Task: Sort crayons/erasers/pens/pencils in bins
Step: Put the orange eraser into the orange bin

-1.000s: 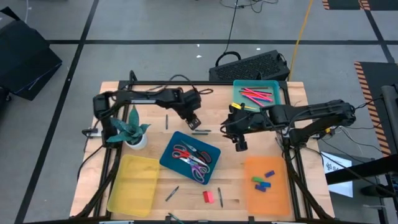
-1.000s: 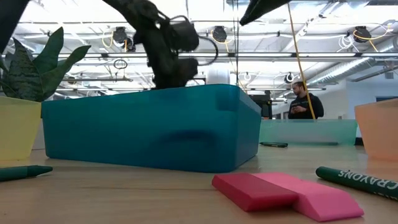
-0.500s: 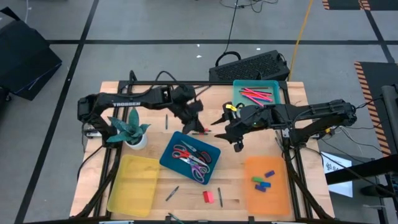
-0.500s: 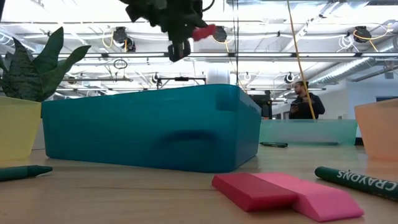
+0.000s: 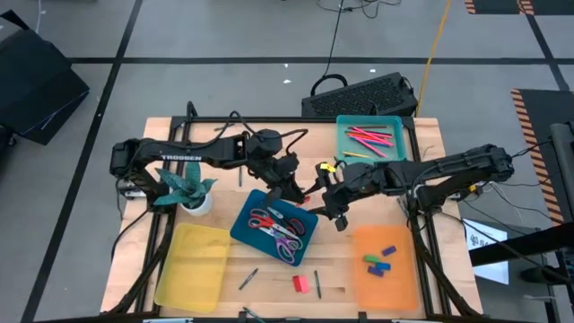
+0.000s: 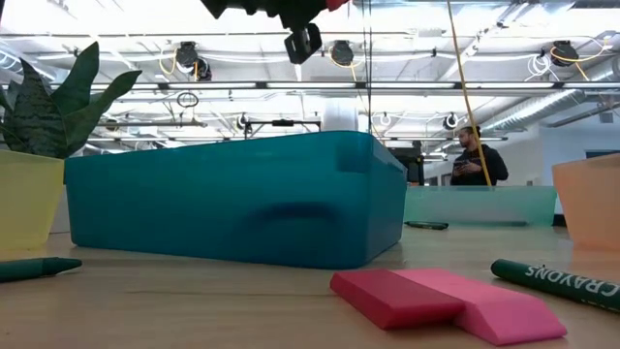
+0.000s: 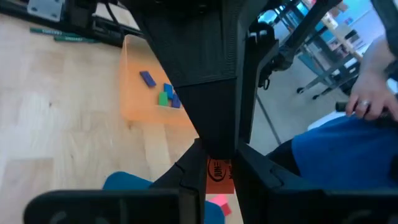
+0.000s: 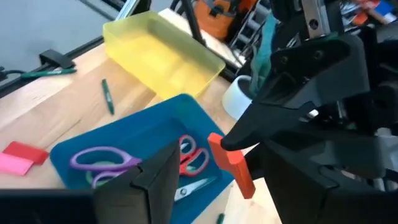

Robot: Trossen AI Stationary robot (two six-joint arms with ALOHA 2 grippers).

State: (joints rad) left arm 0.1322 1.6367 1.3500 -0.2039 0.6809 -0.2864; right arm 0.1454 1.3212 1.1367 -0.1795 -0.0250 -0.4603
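While my left fingers [image 5: 300, 190] stay clamped on the red eraser [image 8: 231, 163], my right fingers [image 5: 334, 213], spread, should close squarely before I release toward the orange bin [image 5: 386, 283].

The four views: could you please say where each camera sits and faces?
High view: overhead, looking straight down; both arms, left gripper and right gripper near the blue bin.
Low view: table height, level past the pink eraser; an arm's tip above.
Left wrist view: left wrist, facing the orange bin; own fingers.
Right wrist view: right wrist, facing the red eraser; own fingers.
High and right wrist views share the blue bin.
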